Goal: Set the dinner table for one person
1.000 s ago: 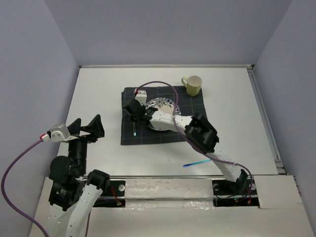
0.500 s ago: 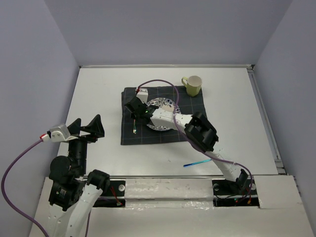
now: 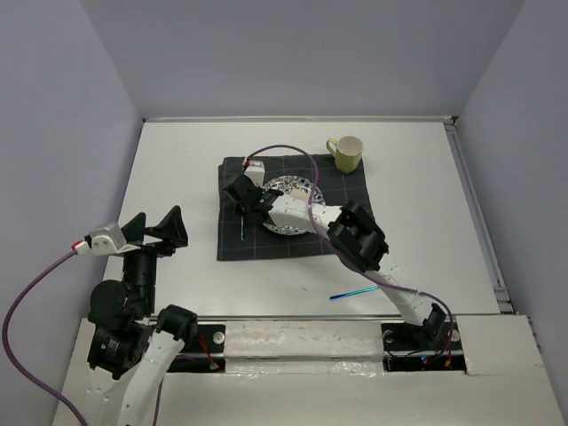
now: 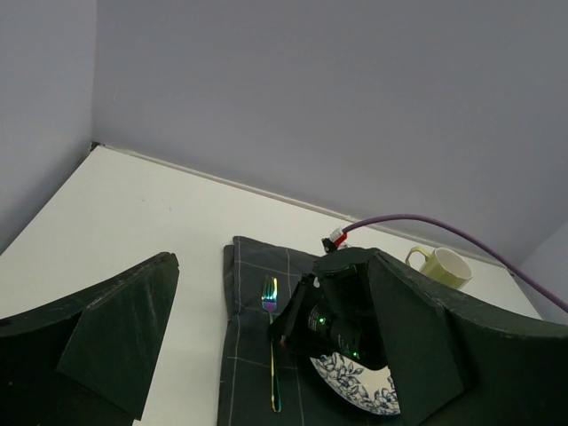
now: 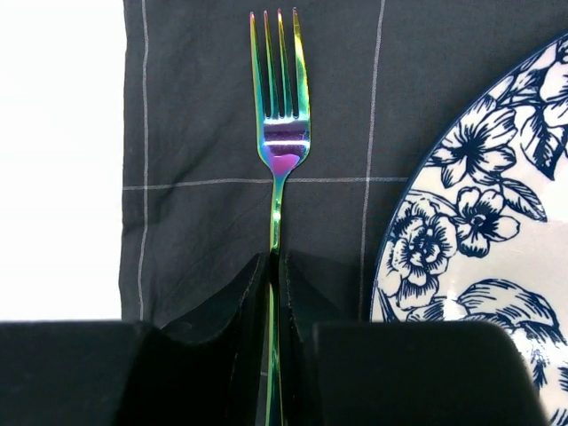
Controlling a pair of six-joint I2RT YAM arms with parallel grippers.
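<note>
An iridescent fork [image 5: 280, 115] lies on a dark grey checked cloth [image 3: 266, 244], just left of a blue-and-white flowered plate [image 3: 297, 188]. The cloth lies on the white dinner table [image 3: 177, 160]. My right gripper [image 3: 241, 197] is low over the cloth, its jaws closed narrowly on the fork's handle [image 5: 276, 262]. From the left wrist the fork [image 4: 272, 355] lies flat beside that gripper [image 4: 288, 337]. My left gripper [image 3: 153, 224] is open and empty, raised over the table's near left part.
A yellow-green mug [image 3: 347, 153] stands at the cloth's far right corner. A thin blue iridescent utensil [image 3: 355, 292] lies on the bare table near the front edge, right of centre. Grey walls enclose the table on three sides.
My right gripper has shifted slightly towards the far edge with the fork, which now lies flat on the cloth. The left arm has not moved.
</note>
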